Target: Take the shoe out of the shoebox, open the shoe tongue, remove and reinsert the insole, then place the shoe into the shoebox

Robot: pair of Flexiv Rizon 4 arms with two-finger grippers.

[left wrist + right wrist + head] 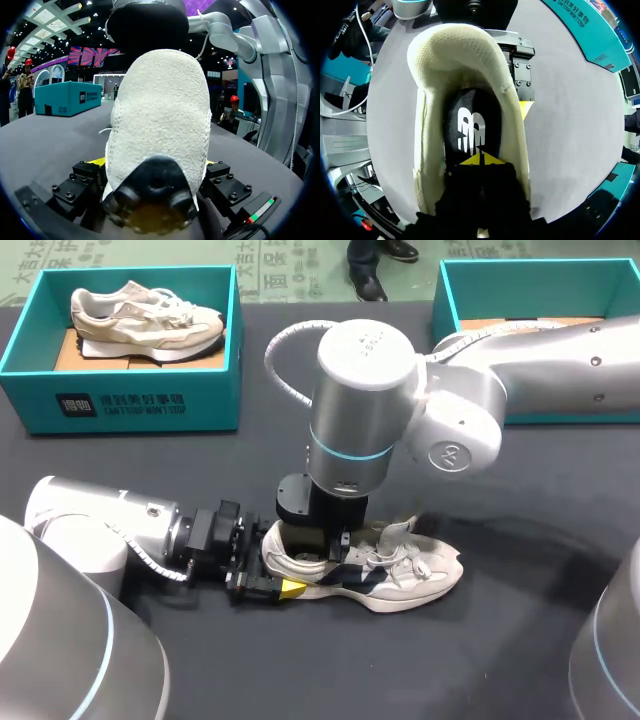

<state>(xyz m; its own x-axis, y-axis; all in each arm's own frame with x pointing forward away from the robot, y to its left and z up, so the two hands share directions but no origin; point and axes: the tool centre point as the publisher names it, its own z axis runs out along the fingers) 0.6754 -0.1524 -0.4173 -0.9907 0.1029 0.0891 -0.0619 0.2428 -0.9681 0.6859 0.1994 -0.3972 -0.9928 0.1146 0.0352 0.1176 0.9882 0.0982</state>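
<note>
Right gripper (481, 160) tips pressed together, nothing visibly between them, down inside the shoe (405, 578) on the black insole (470, 122). Left gripper (266, 586) clamps the heel from both sides. Shoe lies on the table (480, 660), outside the shoebox (140, 390). Insole likely thin, floppy, light — pinch its heel edge; the upper looks soft, the heel stiffer.

Even overhead light, soft shadow beside shoe (405, 580) on matte dark table (520, 660), shoe's inside dim.
</note>
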